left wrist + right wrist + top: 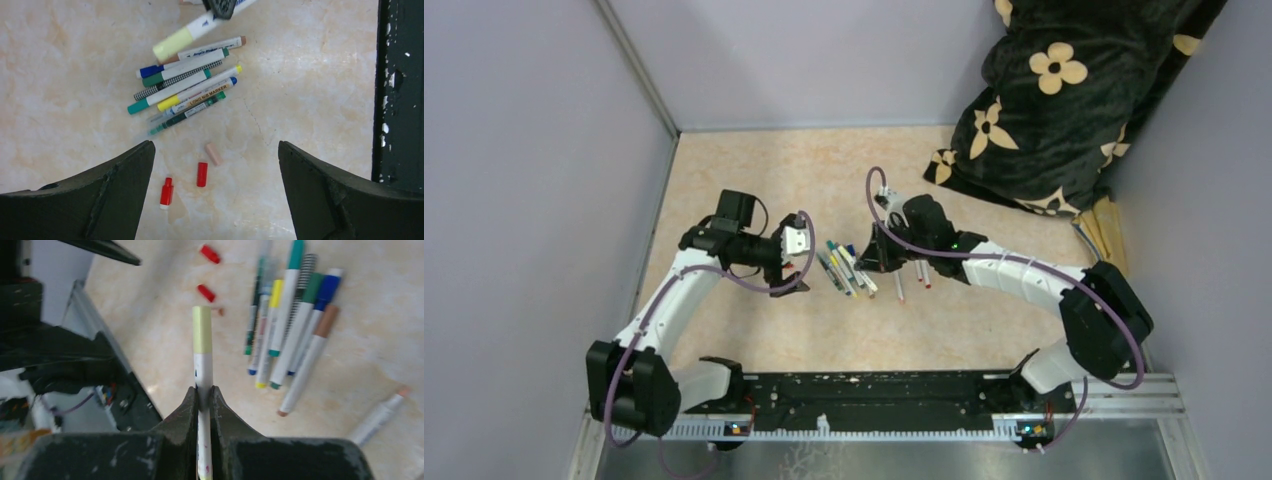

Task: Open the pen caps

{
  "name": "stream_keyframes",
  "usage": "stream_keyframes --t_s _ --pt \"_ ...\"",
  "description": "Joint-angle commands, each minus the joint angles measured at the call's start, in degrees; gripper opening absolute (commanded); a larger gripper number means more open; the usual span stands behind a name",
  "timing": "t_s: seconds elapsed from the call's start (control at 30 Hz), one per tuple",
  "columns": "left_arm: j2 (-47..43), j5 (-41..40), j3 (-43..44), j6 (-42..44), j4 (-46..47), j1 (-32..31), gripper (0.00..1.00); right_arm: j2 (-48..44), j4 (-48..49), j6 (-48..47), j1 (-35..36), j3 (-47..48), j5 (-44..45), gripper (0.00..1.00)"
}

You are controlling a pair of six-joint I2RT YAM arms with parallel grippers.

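Observation:
My right gripper is shut on a white pen with a pale yellow cap and holds it above the table, cap pointing toward the left arm. That pen also shows at the top of the left wrist view. A bundle of several capped pens lies on the table between the arms. My left gripper is open and empty, hovering over three loose caps: a red one, a red one with a white end and a pale pink one.
Two pens with red tips lie right of the bundle, under the right arm. A pen with a peach tip lies apart. A black flowered blanket fills the back right corner. A black rail runs along the near edge.

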Motion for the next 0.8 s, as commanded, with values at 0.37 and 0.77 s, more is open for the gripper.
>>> stream_keyframes --t_s 0.37,0.77 --pt "-3.73 -14.96 -0.23 14.59 1.2 -14.35 0.88 11.63 3.56 6.29 0.66 12.01 -30.61 0.0" --pt "-3.66 -17.91 -1.08 15.38 0.34 -17.77 0.2 13.39 7.35 9.4 0.88 12.04 -32.03 0.0"
